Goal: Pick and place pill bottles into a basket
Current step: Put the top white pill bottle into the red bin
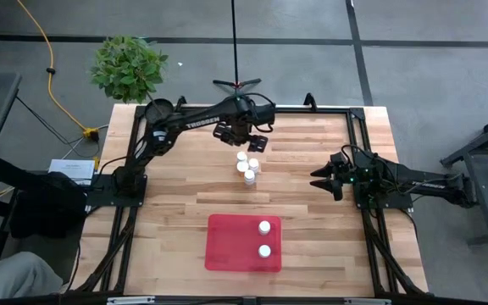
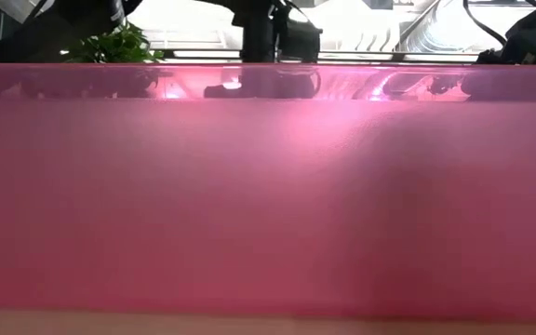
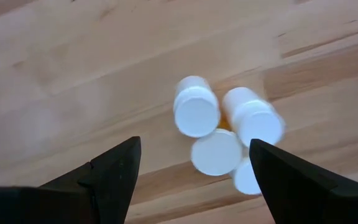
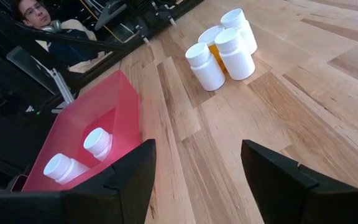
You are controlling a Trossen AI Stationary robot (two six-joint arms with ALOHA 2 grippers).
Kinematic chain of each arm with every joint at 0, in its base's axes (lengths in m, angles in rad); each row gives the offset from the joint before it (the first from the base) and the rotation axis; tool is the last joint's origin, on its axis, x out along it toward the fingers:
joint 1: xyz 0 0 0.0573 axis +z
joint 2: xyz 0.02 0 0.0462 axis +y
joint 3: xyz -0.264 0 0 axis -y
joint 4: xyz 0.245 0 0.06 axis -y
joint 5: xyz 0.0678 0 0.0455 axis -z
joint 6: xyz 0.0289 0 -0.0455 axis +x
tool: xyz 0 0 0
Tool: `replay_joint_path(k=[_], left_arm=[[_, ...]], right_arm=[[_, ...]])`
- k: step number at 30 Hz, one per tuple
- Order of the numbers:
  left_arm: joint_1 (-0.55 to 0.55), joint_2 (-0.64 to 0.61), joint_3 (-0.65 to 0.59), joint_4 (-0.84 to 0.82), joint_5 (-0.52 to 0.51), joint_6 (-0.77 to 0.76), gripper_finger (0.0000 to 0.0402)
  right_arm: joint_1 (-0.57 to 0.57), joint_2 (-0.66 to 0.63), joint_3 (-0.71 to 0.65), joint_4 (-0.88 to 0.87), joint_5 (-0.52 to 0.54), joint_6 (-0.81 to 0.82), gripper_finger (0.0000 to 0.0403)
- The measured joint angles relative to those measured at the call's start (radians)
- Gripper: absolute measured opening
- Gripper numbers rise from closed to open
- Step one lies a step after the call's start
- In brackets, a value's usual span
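Several white-capped pill bottles (image 1: 247, 167) stand upright in a tight cluster on the wooden table; they also show in the left wrist view (image 3: 219, 134) and the right wrist view (image 4: 222, 48). Two more bottles (image 1: 264, 238) stand in the red basket (image 1: 227, 246) near the table's front. My left gripper (image 1: 251, 138) is open above the table just beyond the cluster's far side, holding nothing. My right gripper (image 1: 320, 179) is open and empty at the table's right, pointing toward the cluster.
A potted plant (image 1: 129, 66) stands off the table's far left corner. The basket's red wall (image 2: 268, 195) fills the low view. A person (image 4: 39, 18) sits beyond the table's edge. Black frame rails run along the table's sides.
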Motion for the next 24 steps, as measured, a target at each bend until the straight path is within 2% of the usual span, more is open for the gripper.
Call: replay_joint_path(k=[12, 24], left_arm=[[-0.012, 0.002, -0.135, 0.123, 0.060, 0.002, 0.0335], [-0.017, 0.000, -0.216, 0.202, 0.046, -0.005, 0.0335]], right_arm=[[0.000, 0.000, 0.000, 0.000, 0.000, 0.000, 0.0226], [0.000, 0.000, 0.000, 0.000, 0.000, 0.000, 0.0226]])
